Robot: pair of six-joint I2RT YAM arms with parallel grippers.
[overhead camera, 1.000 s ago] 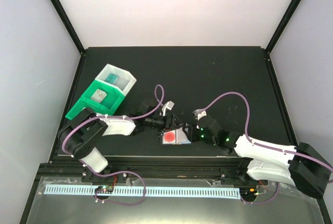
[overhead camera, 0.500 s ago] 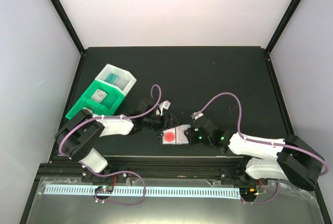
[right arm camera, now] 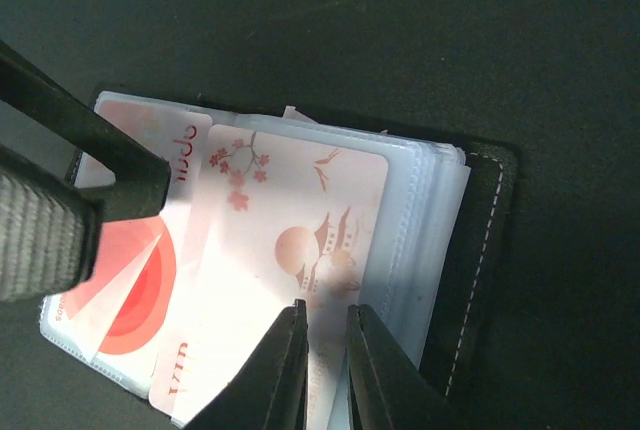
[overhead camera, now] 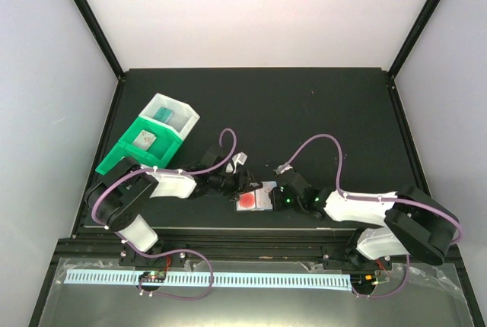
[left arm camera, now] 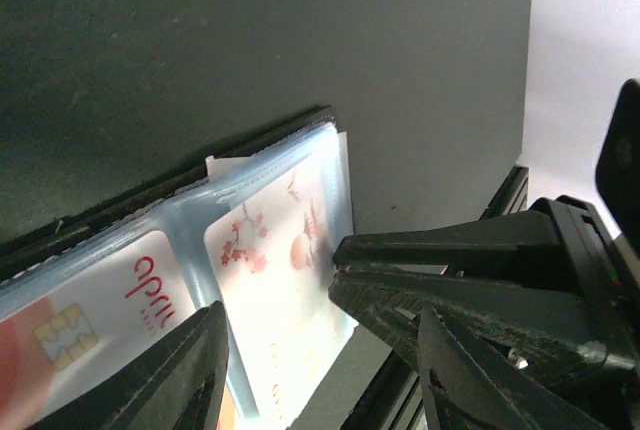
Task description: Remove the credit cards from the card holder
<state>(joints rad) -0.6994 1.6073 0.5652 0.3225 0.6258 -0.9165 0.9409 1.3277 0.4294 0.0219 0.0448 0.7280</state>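
Note:
The black card holder [right arm camera: 482, 250] lies open near the table's front edge [overhead camera: 262, 188], its clear pockets facing up. A pale credit card with pink blossoms and a pagoda [right arm camera: 290, 240] sticks part way out of a pocket, also visible in the left wrist view [left arm camera: 280, 290]. Beside it sits a card with a red round mark [right arm camera: 130, 290]. My right gripper [right arm camera: 325, 325] has its jaws a narrow gap apart, astride the pale card's right edge. My left gripper [left arm camera: 320, 350] is open, and one of its fingers [right arm camera: 95, 145] rests on the holder's left page.
A green bin [overhead camera: 125, 152] and a white bin [overhead camera: 183, 110] stand joined at the back left. A teal card [overhead camera: 163, 114] lies in the white one and a pale card [overhead camera: 144, 139] in the green one. The table's front rail runs just in front of both grippers.
My right gripper has come down onto the holder and its jaws have narrowed a lot. My left gripper has closed a little and stayed on the holder.

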